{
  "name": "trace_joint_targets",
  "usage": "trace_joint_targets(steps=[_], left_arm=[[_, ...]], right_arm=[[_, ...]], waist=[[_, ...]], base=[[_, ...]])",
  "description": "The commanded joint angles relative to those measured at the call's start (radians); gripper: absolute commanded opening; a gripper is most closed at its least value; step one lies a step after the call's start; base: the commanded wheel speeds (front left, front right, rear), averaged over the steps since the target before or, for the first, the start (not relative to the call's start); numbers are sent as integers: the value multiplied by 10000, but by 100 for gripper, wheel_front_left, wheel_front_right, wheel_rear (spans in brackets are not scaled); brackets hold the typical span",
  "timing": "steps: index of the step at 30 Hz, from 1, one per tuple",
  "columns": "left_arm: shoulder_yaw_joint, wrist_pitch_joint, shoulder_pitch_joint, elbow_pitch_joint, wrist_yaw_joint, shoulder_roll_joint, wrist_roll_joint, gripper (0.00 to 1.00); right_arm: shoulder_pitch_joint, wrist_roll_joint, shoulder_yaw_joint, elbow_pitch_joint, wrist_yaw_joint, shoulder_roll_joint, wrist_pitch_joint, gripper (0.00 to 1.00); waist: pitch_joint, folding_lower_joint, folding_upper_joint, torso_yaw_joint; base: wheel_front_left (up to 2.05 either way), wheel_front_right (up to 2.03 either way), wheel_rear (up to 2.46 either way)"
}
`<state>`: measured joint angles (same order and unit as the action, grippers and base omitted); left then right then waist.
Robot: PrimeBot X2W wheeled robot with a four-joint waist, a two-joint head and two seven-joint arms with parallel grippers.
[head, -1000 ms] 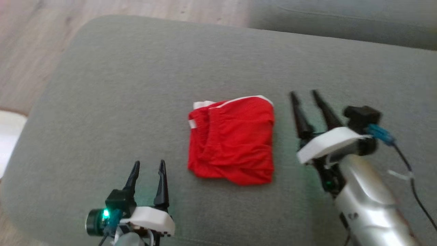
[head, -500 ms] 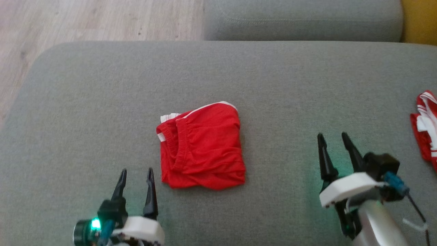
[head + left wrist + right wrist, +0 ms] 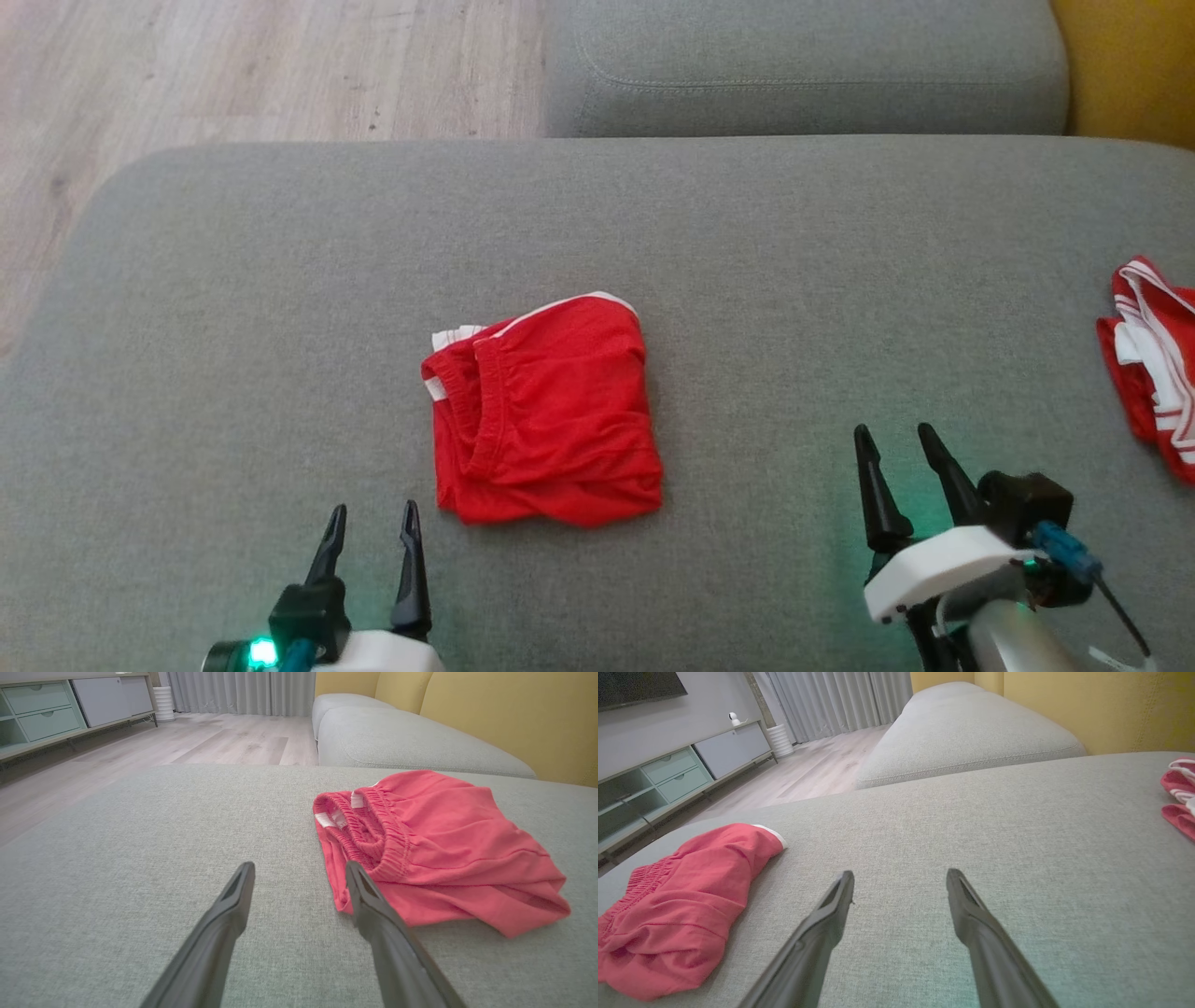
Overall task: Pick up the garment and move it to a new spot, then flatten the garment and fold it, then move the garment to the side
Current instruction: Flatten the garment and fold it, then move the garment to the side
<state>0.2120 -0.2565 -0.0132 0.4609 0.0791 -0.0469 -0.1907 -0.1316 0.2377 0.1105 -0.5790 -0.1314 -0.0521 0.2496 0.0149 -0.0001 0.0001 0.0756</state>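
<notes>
Folded red garment lies flat on the grey sofa cushion, roughly mid-cushion, elastic waistband facing the robot's left, white trim showing at the far edge. Left gripper hovers just beside the garment's near-left corner, fingers spread, nothing between them; in the left wrist view its right fingertip sits in line with the waistband edge, contact unclear. Right gripper is well apart from the garment on the right, over bare cushion, fingers also spread and empty. Second red-and-white garment is bunched at the cushion's right edge, partly cut off by the frame. Another grey cushion sits behind, yellow backrest at the far right, wood floor at the far left.
</notes>
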Motion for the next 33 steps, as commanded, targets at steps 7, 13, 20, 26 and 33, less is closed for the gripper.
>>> trace_joint_targets(steps=[7,13,20,26,33], left_arm=[[20,-53,-405,-321,-105,-33,-55,100],[798,-53,-712,-272,-193,-33,-221,100],[1178,-53,-809,-79,-286,-33,-539,100],[1232,-53,-910,-165,-247,-33,-615,100],[1189,-53,-949,-285,-177,-33,-651,100]], right_arm=[[-668,544,1067,84,7,17,122,100],[-1776,1494,1988,-502,7,18,122,100],[-2860,2316,2041,-2021,7,18,122,100],[-3330,2350,2242,-3213,7,18,122,100],[-3440,2256,2548,-3202,7,18,122,0]], waist=[[359,1,-1,601],[865,1,-1,1831],[1306,1,-1,3088],[1618,1,-1,3540],[1575,1,-1,3093]], base=[[0,0,0],[0,0,0],[0,0,0],[0,0,0],[0,0,0]])
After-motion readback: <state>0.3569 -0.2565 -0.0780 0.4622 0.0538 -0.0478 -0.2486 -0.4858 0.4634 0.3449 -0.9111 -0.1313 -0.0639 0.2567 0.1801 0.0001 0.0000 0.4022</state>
